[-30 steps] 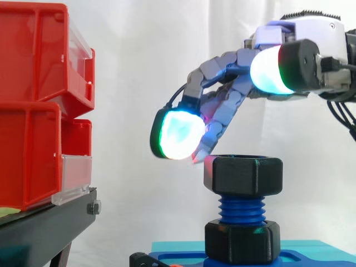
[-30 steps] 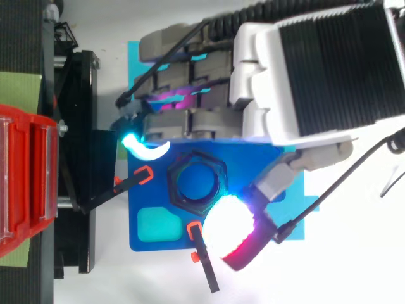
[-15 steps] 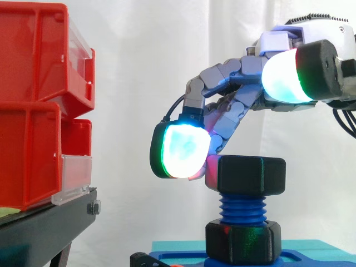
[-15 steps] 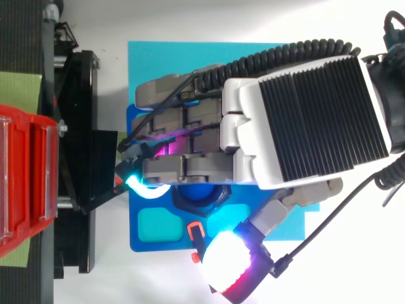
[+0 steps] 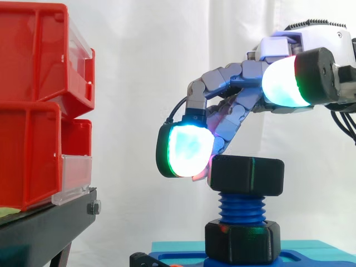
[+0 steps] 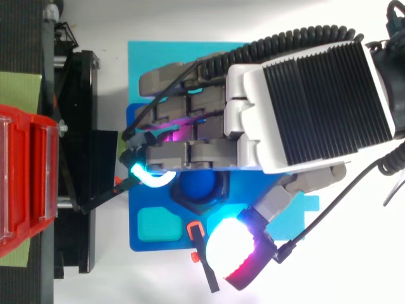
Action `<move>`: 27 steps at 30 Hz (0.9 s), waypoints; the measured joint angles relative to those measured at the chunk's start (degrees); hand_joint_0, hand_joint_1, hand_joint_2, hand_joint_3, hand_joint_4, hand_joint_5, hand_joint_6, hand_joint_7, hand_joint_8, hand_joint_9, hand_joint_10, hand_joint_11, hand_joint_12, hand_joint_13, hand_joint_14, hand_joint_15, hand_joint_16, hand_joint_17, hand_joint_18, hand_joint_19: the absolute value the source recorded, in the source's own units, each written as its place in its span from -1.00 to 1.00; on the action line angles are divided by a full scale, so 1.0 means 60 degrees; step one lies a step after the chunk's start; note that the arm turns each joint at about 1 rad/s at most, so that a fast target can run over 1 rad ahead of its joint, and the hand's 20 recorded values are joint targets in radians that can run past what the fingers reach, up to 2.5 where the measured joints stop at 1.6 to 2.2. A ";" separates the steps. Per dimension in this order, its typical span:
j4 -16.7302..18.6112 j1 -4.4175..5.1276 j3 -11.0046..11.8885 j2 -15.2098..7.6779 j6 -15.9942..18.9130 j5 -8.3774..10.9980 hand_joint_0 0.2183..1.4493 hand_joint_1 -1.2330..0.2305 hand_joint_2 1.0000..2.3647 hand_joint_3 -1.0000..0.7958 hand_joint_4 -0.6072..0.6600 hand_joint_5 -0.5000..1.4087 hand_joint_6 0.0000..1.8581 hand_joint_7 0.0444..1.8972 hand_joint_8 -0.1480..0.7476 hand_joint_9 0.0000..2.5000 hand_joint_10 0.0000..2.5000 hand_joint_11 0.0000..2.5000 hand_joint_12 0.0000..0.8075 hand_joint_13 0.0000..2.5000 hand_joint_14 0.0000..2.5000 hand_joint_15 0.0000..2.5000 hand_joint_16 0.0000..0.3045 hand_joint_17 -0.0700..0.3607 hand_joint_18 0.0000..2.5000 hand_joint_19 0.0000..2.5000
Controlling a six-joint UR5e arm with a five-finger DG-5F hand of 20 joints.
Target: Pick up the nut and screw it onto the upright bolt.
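White curtain [image 5: 144, 67] behind, and the nut [image 5: 247, 175], seated atop the blue bolt [image 5: 242, 207], is right beside the hand's [image 5: 233, 105] curled fingers.

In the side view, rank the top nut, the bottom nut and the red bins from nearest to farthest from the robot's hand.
1. Top nut: right under the hand, at the top of the blue bolt.
2. Bottom nut: lower down, at the bolt's foot.
3. Red bins: far left, on the black stand.
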 measured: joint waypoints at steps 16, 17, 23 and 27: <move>0.0108 -0.0481 -0.0006 -0.0007 -0.0184 -0.0523 -0.45 0.34 -1.00 -0.44 0.22 -0.40 -0.43 0.46 -0.14 -0.08 -1.00 -1.00 -0.44 -0.37 -1.00 -1.00 -0.84 -0.42 -0.56 -0.94; 0.0107 -0.0506 -0.0006 -0.0007 -0.0186 -0.0543 -0.45 0.33 -1.00 -0.44 0.21 -0.39 -0.43 0.47 -0.14 -0.05 -1.00 -1.00 -0.47 -0.35 -1.00 -1.00 -0.85 -0.44 -0.53 -0.93; 0.0139 -0.0592 -0.0003 -0.0006 -0.0185 -0.0604 -0.46 0.35 -1.00 -0.44 0.23 -0.40 -0.46 0.50 -0.13 -0.05 -1.00 -1.00 -0.47 -0.35 -1.00 -1.00 -0.85 -0.44 -0.53 -0.94; 0.0248 -0.0601 -0.0004 -0.0005 -0.0182 -0.0614 -0.47 0.41 -1.00 -0.44 0.34 -0.47 -0.46 0.24 -0.11 -0.10 -1.00 -1.00 -0.42 -0.40 -1.00 -1.00 -0.83 -0.41 -0.59 -0.93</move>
